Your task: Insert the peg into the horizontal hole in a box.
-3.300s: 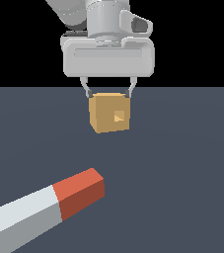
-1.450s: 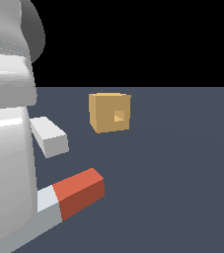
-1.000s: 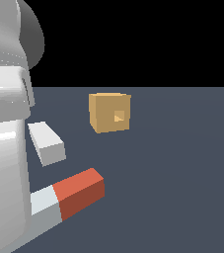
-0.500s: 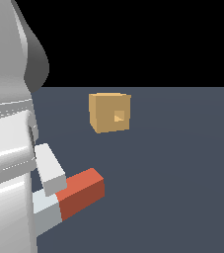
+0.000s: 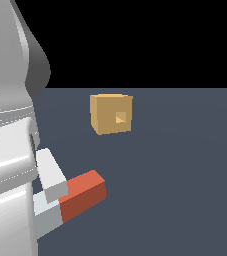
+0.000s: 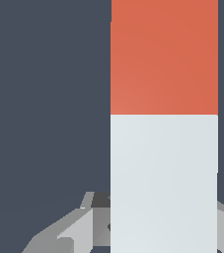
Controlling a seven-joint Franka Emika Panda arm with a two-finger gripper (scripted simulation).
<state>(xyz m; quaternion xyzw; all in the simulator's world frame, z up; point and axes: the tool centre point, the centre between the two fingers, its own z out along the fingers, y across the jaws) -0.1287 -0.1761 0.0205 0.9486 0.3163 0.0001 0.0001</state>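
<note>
Red-orange at one end and white-grey at the other, the peg (image 5: 72, 200) lies on the dark table (image 5: 185, 175) at the lower left of the exterior view, well apart from the box (image 5: 111, 113) near frame centre, whose hole (image 5: 120, 118) faces the viewer. The gripper (image 5: 50, 192) has dropped onto the white half, one finger (image 5: 51, 175) now beside it. Whether it pinches the peg cannot be told; lifting looks the likely next step.
</note>
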